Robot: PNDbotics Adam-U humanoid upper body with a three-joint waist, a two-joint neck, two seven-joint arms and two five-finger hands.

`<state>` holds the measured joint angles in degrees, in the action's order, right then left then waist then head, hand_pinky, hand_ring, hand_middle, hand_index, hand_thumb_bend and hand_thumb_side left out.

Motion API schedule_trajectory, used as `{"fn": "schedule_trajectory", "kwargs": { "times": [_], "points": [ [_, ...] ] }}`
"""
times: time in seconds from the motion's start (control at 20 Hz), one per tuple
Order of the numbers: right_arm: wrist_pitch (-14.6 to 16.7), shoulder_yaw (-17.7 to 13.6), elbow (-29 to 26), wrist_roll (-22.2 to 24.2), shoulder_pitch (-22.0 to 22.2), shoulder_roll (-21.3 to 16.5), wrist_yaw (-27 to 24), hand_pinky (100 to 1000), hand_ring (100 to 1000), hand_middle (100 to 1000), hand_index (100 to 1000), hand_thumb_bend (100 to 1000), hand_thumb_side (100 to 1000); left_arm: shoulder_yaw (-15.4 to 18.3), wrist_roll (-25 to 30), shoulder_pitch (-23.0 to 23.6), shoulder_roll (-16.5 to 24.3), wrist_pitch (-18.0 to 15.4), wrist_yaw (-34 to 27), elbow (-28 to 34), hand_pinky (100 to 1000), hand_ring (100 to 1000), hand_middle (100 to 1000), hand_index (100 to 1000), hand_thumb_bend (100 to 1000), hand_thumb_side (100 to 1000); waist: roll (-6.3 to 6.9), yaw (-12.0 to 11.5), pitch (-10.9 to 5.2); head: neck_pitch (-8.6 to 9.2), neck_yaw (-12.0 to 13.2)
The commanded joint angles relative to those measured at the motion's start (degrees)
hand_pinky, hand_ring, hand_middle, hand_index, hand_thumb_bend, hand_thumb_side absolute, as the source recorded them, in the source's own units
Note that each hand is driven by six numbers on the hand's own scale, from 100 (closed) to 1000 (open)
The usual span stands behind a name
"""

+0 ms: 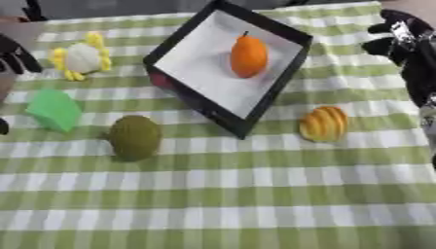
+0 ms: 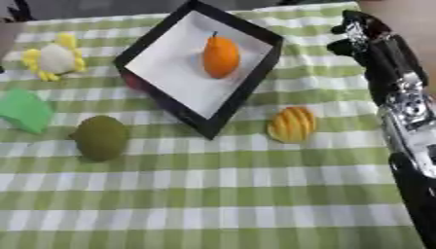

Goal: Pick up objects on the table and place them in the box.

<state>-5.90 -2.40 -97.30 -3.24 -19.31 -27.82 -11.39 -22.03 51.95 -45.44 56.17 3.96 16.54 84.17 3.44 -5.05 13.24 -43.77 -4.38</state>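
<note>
Toward the far edge of the green-and-white checked tablecloth (image 1: 221, 194), you have the black-walled box with a white floor (image 1: 204, 73) sitting cornerwise, and the orange fruit with a dark stem (image 1: 248, 56) already lies inside it. Just beside the box's right wall rests the ribbed orange-yellow shell-shaped piece (image 2: 292, 124). Near the left edge you see the olive-green rounded fruit (image 1: 135, 137), the bright green block (image 1: 55, 110) left of it, and farther back the white-and-yellow flower-like item (image 1: 81, 58). Your right hand (image 2: 362, 34) hangs over the far right corner, apart from everything; its fingers are spread open and hold nothing. Your left hand (image 1: 13, 53) shows at the left edge with dark fingers spread and holding nothing.
</note>
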Motion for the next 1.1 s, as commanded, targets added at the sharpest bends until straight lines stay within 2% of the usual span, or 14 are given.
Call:
{"fn": "schedule_trajectory", "kwargs": {
  "times": [0.05, 0.35, 0.6, 1.1],
  "points": [
    [-0.03, -0.21, -0.40, 0.04, -0.46, -1.35, 0.19, 764, 651, 692, 865, 100, 697, 0.15, 0.02, -1.63, 0.58, -0.40, 0.99, -0.42, 821, 815, 786, 844, 718, 100, 0.57, 0.06, -1.30, 0.45, 0.18],
    [-0.07, -0.15, -0.35, 0.15, -0.41, -1.19, 0.21, 764, 652, 693, 865, 100, 700, -0.69, 0.02, -3.65, -1.45, -1.47, 4.84, -2.17, 820, 823, 798, 850, 753, 100, 0.44, 0.20, -1.14, 0.53, 0.31],
    [-0.09, -0.15, -0.30, 0.20, -0.39, -1.10, 0.27, 764, 652, 693, 865, 100, 702, -1.70, 0.02, -5.03, -3.39, -3.19, 9.24, -6.75, 820, 831, 812, 853, 754, 100, 0.38, 0.37, -1.03, 0.61, 0.79],
    [-0.14, -0.09, -0.22, 0.33, -0.44, -0.80, 0.30, 764, 652, 693, 865, 100, 705, -1.22, 0.02, -7.66, -7.51, -9.78, 18.21, -15.75, 817, 838, 823, 853, 734, 100, 0.28, 0.60, -0.97, 0.58, 1.51]
  ]
}}
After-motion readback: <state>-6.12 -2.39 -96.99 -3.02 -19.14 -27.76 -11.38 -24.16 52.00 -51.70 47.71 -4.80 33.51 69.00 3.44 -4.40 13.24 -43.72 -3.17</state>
